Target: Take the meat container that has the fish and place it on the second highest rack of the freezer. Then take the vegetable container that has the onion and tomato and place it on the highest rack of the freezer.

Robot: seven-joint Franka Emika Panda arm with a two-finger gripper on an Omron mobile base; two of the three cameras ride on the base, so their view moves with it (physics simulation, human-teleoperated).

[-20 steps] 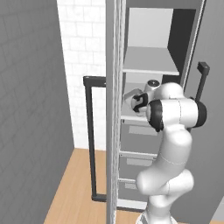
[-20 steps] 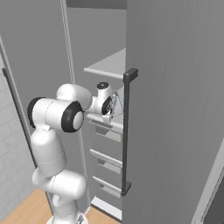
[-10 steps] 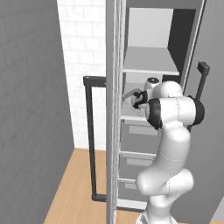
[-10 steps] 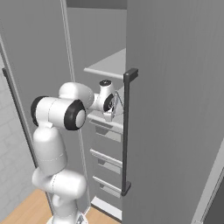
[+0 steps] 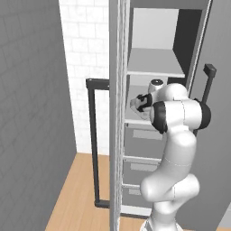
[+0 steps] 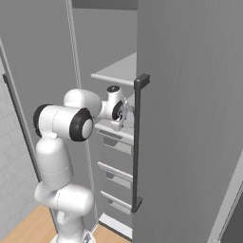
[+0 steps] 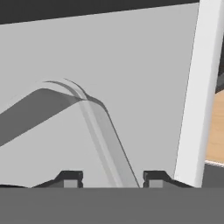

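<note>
My gripper (image 5: 138, 104) reaches into the open freezer (image 5: 158, 31), just above its second highest rack (image 5: 133, 118) and below the highest rack (image 5: 153, 63). In the hand view the gripper (image 7: 113, 179) stands open. Its two dark fingertips (image 7: 72, 178) sit on either side of the thin clear rim of the meat container (image 7: 94, 118), with a gap on each side. The container rests low in front of the hand. The fish is hidden. The vegetable container, onion and tomato are out of view.
The freezer's grey door with its long black bar handle (image 6: 137, 142) stands close on the right of the hand. Another black handle (image 5: 93, 144) hangs on the left door. Grey drawers (image 6: 116, 142) lie below the shelves. The shelf's white front edge borders the hand's right side.
The jaws have opened and let go of the container's rim. The arm has hardly moved inside the freezer.
</note>
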